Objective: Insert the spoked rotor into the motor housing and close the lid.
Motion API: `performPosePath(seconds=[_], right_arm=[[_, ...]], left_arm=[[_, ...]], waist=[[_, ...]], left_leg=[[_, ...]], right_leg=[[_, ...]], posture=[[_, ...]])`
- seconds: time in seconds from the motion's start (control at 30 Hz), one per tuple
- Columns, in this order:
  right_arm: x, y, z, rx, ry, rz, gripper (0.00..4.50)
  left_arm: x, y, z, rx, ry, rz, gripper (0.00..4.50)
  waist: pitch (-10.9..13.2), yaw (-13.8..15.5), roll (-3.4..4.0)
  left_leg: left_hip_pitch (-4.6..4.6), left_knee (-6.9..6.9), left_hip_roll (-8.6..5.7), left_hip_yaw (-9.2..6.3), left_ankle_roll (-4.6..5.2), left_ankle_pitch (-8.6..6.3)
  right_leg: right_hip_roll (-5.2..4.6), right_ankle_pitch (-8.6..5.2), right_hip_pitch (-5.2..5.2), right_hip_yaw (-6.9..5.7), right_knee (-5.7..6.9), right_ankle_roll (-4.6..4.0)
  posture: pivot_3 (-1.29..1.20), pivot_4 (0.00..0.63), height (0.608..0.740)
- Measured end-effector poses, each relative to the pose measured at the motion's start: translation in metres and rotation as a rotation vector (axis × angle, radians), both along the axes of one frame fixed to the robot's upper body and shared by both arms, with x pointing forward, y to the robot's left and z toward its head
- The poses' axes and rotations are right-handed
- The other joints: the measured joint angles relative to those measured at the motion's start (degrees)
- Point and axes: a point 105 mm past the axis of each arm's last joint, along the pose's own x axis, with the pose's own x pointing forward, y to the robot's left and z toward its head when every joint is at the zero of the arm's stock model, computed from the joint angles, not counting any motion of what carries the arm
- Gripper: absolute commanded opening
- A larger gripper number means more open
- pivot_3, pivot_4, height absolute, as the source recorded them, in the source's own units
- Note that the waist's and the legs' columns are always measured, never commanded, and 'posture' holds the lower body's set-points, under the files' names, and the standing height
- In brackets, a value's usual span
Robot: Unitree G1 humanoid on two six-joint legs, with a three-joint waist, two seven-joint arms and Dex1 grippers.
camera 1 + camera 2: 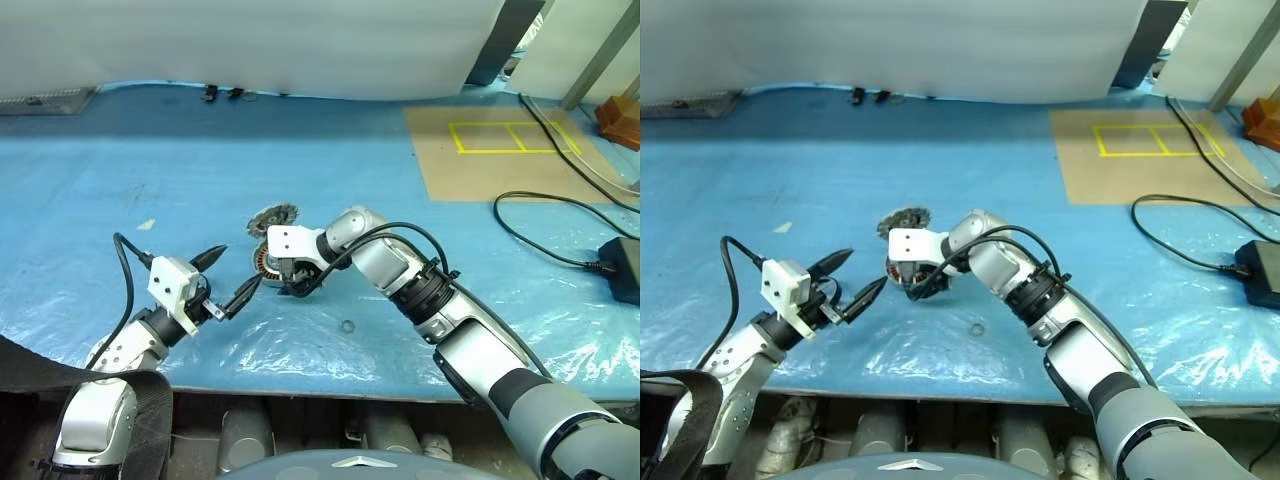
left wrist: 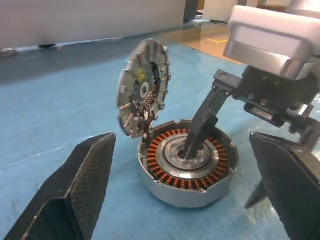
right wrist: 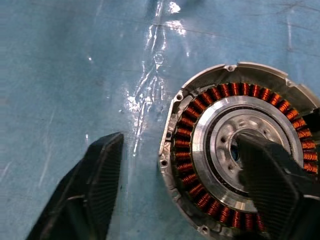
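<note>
Two grippers are seen over a blue plastic-covered table (image 1: 120, 200), and the scene is taken from the robot's left to its right. On the left, the left gripper (image 1: 228, 278) is held level just beside the motor housing (image 2: 186, 169), its fingers spread wide and nothing between them. At the centre, the motor housing rests on the sheet with its ring of copper windings and pale hub exposed. A toothed disc, taken to be the lid (image 2: 141, 88), is stood up on edge at the housing's far rim. The right gripper (image 3: 185, 190) is angled down over the housing; its jaws are released, with one finger (image 2: 198, 131) lowered into the pale centre and the other outside the rim. Nothing is grasped. Further right, a small ring (image 1: 347, 327) lies on the sheet, then a cardboard sheet (image 1: 500, 150) with yellow tape and a black cable (image 1: 540, 240).

Seating the rotor appears to be the step in hand. It would be done well if the finger were drawn straight up out of the hub, so the housing is not dragged, and if the housing were steadied from the left before the lid is tipped down.

From the left wrist view the upright lid and the finger's entry into the hub are made plain. From the right wrist view much of the winding ring and rim screw holes are shown from above, which the head views leave hidden behind the right wrist.
</note>
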Motion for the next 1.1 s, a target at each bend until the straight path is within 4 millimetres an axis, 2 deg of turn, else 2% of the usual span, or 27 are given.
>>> performPosePath(seconds=[0.23,0.37,0.63,0.8,0.9,1.03,1.1], right_arm=[[-0.004,-0.008,0.011,0.008,0.006,0.001,4.46],[-0.005,-0.012,0.021,0.019,-0.003,0.014,4.46],[-0.004,-0.024,0.055,0.223,-0.004,-0.017,4.46],[-0.003,-0.044,0.053,0.432,0.021,-0.127,4.46],[0.000,-0.059,0.051,0.462,-0.010,-0.172,4.46],[-0.006,-0.078,0.031,0.463,0.018,-0.208,4.46],[-0.015,-0.084,0.022,0.463,0.037,-0.202,4.46]], left_arm=[[0.003,0.007,-0.010,0.002,0.014,-0.005,4.50],[0.007,0.004,-0.004,0.004,-0.015,-0.020,4.50],[0.003,-0.004,-0.008,-0.007,-0.009,-0.060,4.50],[0.001,-0.005,-0.007,-0.001,-0.019,-0.080,4.50],[0.001,-0.010,-0.003,0.012,-0.062,-0.098,4.50],[-0.002,-0.015,-0.005,-0.007,-0.057,-0.118,4.50],[-0.003,-0.017,-0.006,-0.010,-0.051,-0.125,4.50]], waist=[[0.0,0.2,-0.01],[0.0,0.2,-0.01],[0.0,0.2,-0.03],[0.0,0.4,-0.03],[0.0,0.3,-0.03],[0.0,0.3,-0.04],[0.0,0.2,-0.04]], left_leg=[[-0.26,-0.08,-0.05,0.04,-0.01,0.00],[-0.35,-0.11,-0.06,0.06,-0.01,0.01],[-0.34,-0.16,-0.10,0.09,-0.01,0.01],[-0.34,-0.18,-0.19,0.10,-0.01,0.01],[-0.29,-0.16,-0.22,0.10,0.00,0.01],[-0.30,-0.26,-0.23,0.10,0.00,0.01],[-0.35,-0.33,-0.26,0.10,0.00,0.01]], right_leg=[[0.00,0.21,-0.18,0.02,-0.14,-0.36],[0.00,0.21,-0.30,0.02,-0.13,-0.36],[0.00,0.20,-0.34,0.14,-0.15,-0.35],[-0.01,0.20,-0.39,0.22,-0.15,-0.33],[-0.02,0.20,-0.36,0.27,-0.14,-0.31],[0.00,0.19,-0.42,0.30,-0.18,-0.30],[0.01,0.19,-0.50,0.32,-0.20,-0.29]], posture=[[0.00,0.150,0.740],[0.00,0.150,0.740],[0.00,0.150,0.740],[0.00,0.150,0.740],[0.00,0.150,0.740],[0.00,0.150,0.740],[0.00,0.150,0.740]])
